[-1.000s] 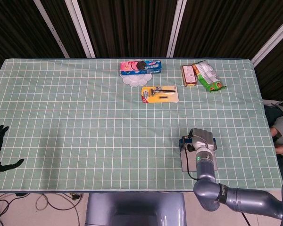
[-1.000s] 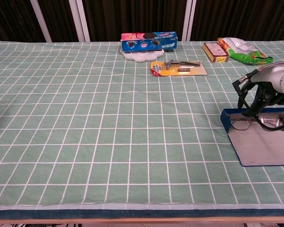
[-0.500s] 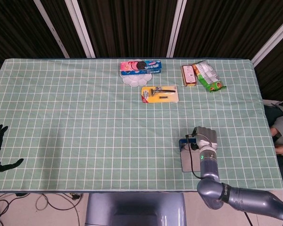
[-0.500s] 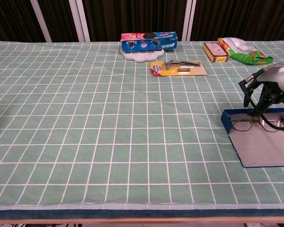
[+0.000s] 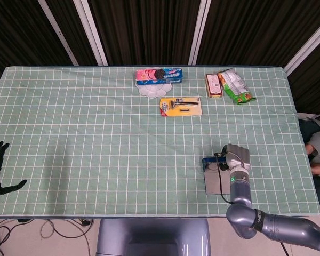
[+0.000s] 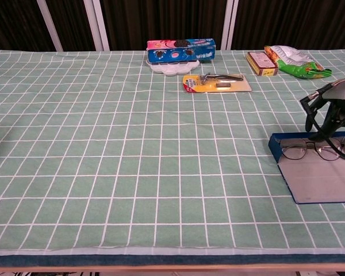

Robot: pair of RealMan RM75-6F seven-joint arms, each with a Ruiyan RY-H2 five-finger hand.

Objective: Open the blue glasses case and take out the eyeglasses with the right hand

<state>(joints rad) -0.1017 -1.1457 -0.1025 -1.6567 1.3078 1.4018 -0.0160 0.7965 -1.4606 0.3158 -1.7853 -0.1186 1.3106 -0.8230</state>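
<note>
Tablecloth bears open glasses case (image 6: 316, 175), eyeglasses (image 6: 310, 151) lying crosswise inside.

Green checked tablecloth (image 6: 103, 149), blue glasses case (image 6: 315, 169) lying open at right edge, eyeglasses (image 6: 310, 150) resting in it against the blue wall, right hand (image 6: 340, 106) just above them, cookie box (image 6: 181, 50), razor pack (image 6: 217, 83), snack bag (image 6: 296, 64) along far side

Eyeglasses (image 6: 310, 150) lie in the open glasses case (image 6: 319, 179), right hand (image 5: 237, 156) above
</note>
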